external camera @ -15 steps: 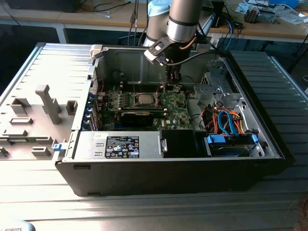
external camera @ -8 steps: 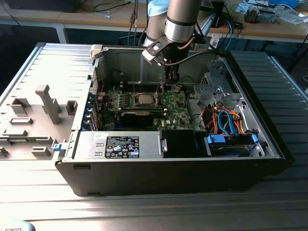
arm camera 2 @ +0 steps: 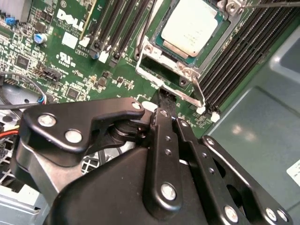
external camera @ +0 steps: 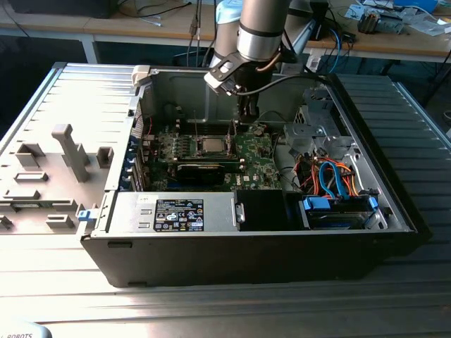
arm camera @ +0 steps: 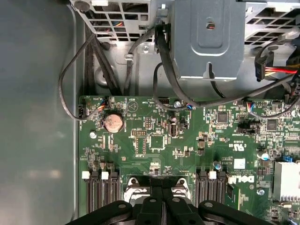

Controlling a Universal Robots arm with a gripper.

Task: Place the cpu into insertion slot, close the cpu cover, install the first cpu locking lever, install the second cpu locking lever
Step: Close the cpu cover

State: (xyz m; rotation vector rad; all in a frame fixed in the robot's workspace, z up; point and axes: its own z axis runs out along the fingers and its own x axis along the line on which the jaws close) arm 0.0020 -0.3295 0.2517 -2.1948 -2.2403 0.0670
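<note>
In the second wrist view the cpu (arm camera 2: 190,26) is cropped and the tool (arm camera 2: 166,97) hides much circuit board (arm camera 2: 70,75).

The work surface is a grey ribbed metal table (external camera: 225,310). An open black computer case (external camera: 246,260) lies directly on it. A grey side panel (external camera: 63,141) lies flat, touching the case on the exterior view's left, and a white object (external camera: 21,331) sits at the table's near corner.

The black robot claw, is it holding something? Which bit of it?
Cannot tell. The black gripper sits right at the edge of the thin silver metal cpu cover that frames the silver-grey square cpu; whether it grips that edge is hidden.
</note>
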